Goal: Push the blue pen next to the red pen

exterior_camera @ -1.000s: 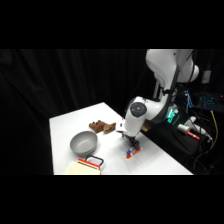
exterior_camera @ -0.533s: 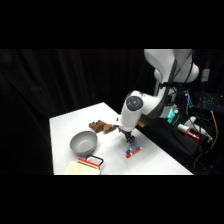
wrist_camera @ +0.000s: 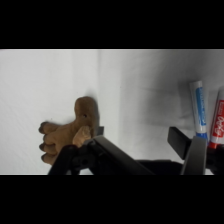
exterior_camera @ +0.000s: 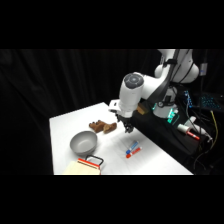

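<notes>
The blue pen (exterior_camera: 134, 145) lies on the white table (exterior_camera: 65, 125) right beside the red pen (exterior_camera: 133, 152), the two roughly parallel and close together. In the wrist view the blue pen (wrist_camera: 199, 109) and red pen (wrist_camera: 218, 120) sit side by side at the right edge. My gripper (exterior_camera: 125, 126) hangs above the table, behind and to the left of the pens and clear of them. It is open (wrist_camera: 137, 136), with only bare table between its fingers.
A brown plush toy (exterior_camera: 102, 126) lies just left of the gripper, near my left finger (wrist_camera: 96, 131) in the wrist view. A grey bowl (exterior_camera: 82, 143) stands in front of it. A tan pad with a red-and-black clip (exterior_camera: 86, 165) lies at the near edge. Cables and gear (exterior_camera: 192, 131) sit off the table's right.
The gripper has lifted off the pens and drawn back up and to the left, toward the plush toy. The two pens stay side by side where it left them.
</notes>
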